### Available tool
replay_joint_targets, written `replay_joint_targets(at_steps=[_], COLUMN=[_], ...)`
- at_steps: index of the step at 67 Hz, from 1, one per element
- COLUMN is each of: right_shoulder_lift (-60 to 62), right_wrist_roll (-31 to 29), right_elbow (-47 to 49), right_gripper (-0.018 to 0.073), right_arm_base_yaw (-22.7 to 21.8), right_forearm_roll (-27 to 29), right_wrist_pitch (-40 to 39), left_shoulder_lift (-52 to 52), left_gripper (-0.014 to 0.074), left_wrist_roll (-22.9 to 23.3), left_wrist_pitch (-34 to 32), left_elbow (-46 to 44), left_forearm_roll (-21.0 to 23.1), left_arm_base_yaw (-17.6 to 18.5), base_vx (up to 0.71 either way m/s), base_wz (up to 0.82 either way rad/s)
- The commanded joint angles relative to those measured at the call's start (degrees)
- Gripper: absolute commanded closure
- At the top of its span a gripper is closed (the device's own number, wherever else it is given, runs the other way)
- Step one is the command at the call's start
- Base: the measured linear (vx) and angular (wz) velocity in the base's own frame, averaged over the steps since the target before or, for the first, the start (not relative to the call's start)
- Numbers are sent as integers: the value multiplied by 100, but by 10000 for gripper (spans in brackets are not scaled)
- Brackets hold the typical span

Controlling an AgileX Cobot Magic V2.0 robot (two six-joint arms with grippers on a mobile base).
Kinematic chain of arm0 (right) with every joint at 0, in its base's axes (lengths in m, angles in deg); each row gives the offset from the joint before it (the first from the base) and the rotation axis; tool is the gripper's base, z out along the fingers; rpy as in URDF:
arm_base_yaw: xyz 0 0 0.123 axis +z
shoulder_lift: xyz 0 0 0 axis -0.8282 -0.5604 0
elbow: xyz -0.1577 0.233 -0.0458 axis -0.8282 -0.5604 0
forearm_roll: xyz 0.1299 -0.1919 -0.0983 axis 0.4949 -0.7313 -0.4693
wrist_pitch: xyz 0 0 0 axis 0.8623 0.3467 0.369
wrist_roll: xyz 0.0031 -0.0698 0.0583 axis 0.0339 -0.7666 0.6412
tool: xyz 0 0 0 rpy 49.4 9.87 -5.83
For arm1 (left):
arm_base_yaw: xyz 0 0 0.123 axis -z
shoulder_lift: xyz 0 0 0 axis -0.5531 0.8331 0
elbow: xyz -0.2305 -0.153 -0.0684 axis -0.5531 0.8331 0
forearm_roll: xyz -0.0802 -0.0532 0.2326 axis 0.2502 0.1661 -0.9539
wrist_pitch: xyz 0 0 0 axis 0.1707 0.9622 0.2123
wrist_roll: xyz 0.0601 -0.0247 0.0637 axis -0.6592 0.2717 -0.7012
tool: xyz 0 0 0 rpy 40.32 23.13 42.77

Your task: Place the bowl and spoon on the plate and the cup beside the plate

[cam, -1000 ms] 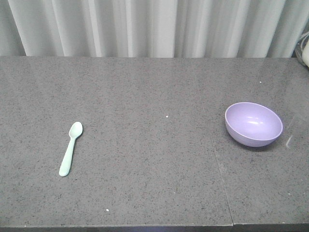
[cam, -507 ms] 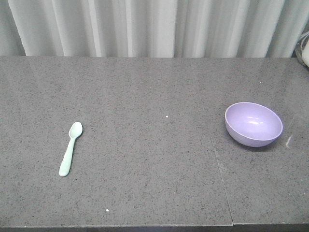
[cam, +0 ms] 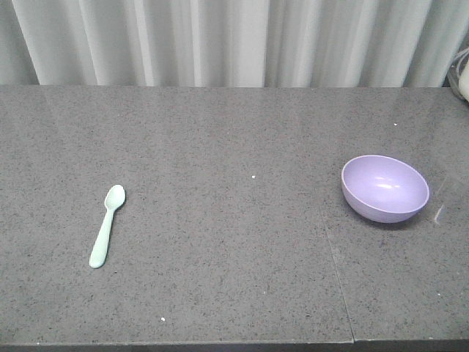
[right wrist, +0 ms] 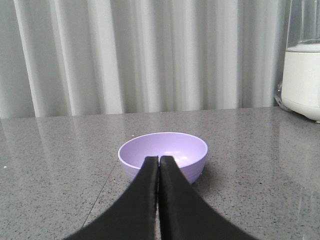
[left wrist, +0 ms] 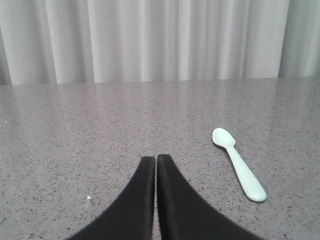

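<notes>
A lavender bowl (cam: 385, 188) sits upright on the grey stone table at the right, also seen in the right wrist view as the bowl (right wrist: 175, 150). A mint-green spoon (cam: 107, 224) lies flat at the left, bowl end away from me; the left wrist view shows the spoon (left wrist: 239, 169) to the right of my fingers. My left gripper (left wrist: 156, 159) is shut with nothing in it, short of the spoon. My right gripper (right wrist: 159, 160) is shut and empty, its tips in front of the bowl. The plate and the cup are out of view. Neither gripper shows in the front view.
A grey speckled table (cam: 234, 147) has a seam (cam: 333, 257) running front to back, left of the bowl. White curtains (cam: 220, 40) hang behind it. A white appliance (right wrist: 302, 75) stands at the far right edge.
</notes>
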Motion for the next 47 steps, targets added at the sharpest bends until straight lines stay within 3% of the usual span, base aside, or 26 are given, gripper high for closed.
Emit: replay_joint_targets(at_steps=[1, 14, 25, 47], right_shoulder_lift=[50, 4, -422, -2251], right_wrist_roll=[-66, -42, -42, -70], right_elbow=[-35, 256, 1240, 3923], right_gripper=[570, 570, 570, 570], right_arm_base_yaw=[-12, -12, -12, -12], right_forearm_roll=[-35, -17, -23, -69], right_wrist_pitch=[-427, -331, 684, 3490], left_shoulder_lift=[-78, -71, 86, 2392], left_gripper=[603, 603, 603, 603], left_wrist_roll=[72, 78, 76, -167], left_wrist_pitch=[-461, -267, 81, 2482], left_elbow=[-139, -408, -1279, -4290], left_forearm_roll=[16, 203, 803, 815], left_arm_base_yaw=[-4, -4, -4, -4], base_vx=[0, 0, 0, 0], base_wz=[0, 0, 0, 0])
